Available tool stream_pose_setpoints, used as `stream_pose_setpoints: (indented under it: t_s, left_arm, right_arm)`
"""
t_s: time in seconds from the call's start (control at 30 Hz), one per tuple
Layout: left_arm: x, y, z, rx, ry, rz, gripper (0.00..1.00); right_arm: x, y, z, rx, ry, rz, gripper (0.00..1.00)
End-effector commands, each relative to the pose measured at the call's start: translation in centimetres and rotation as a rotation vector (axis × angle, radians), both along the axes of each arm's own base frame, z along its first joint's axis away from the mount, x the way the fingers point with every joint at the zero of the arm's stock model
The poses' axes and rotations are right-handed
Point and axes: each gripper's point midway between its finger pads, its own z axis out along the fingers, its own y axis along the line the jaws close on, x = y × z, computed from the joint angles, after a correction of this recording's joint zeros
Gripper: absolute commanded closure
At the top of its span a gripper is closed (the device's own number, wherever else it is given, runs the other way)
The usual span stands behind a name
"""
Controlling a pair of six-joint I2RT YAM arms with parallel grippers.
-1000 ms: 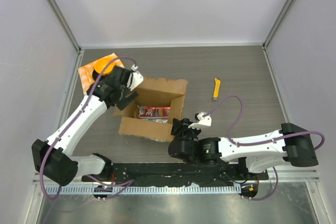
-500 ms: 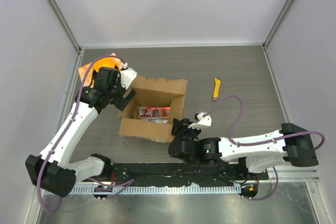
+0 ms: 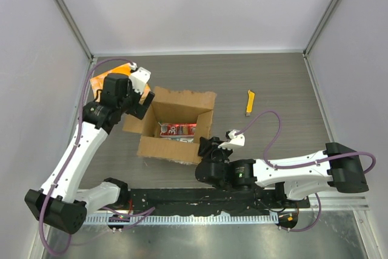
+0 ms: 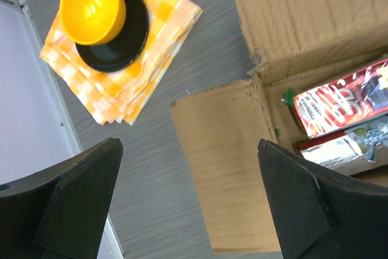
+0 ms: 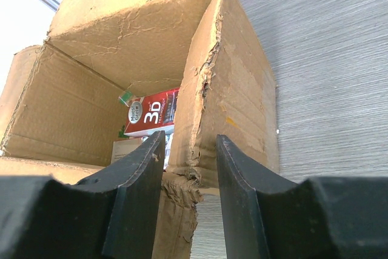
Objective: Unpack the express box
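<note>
Nearest me, my right gripper (image 5: 189, 144) is pinched on the torn near-right wall of the express box (image 3: 168, 147), which sits open mid-table. Farther off, my left gripper (image 4: 188, 147) hangs spread wide above the box's folded-out left flap (image 4: 224, 174).

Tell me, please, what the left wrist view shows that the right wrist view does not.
Only the left wrist: an orange bowl on a black plate on a checkered cloth. Only the right wrist: the right tool gripping a torn wall of the box. Both: the open box with a red packet inside.
</note>
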Motion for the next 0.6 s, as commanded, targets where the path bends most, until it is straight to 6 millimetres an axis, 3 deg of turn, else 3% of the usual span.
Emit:
stream_pose_setpoints:
  t_s: [0.0,0.07,0.13,0.33,0.57]
  left_arm:
    - [0.3,-2.0,4.7,-0.146,-0.097,-0.044,0.01]
    - [-0.2,-2.7,4.9,-0.186,-0.072,-0.057,0.03]
    - [-1.2,-3.8,4.0,-0.242,-0.003,-0.080,0.05]
    - [-3.1,-3.8,-2.5,-0.208,0.221,-0.059,0.10]
    - [-3.2,-3.7,-5.0,-0.172,0.302,-0.056,0.11]
  right_arm:
    - [-1.2,-1.4,-4.9,-0.188,0.098,0.070,0.57]
    - [-1.2,-1.4,-4.9,-0.189,0.099,0.071,0.57]
    - [-1.2,-1.4,-4.8,-0.185,0.098,0.069,0.57]
    - [-1.2,-1.4,-4.9,-0.186,0.100,0.070,0.57]
    - [-1.3,-1.3,-5.0,-0.186,0.102,0.072,0.58]
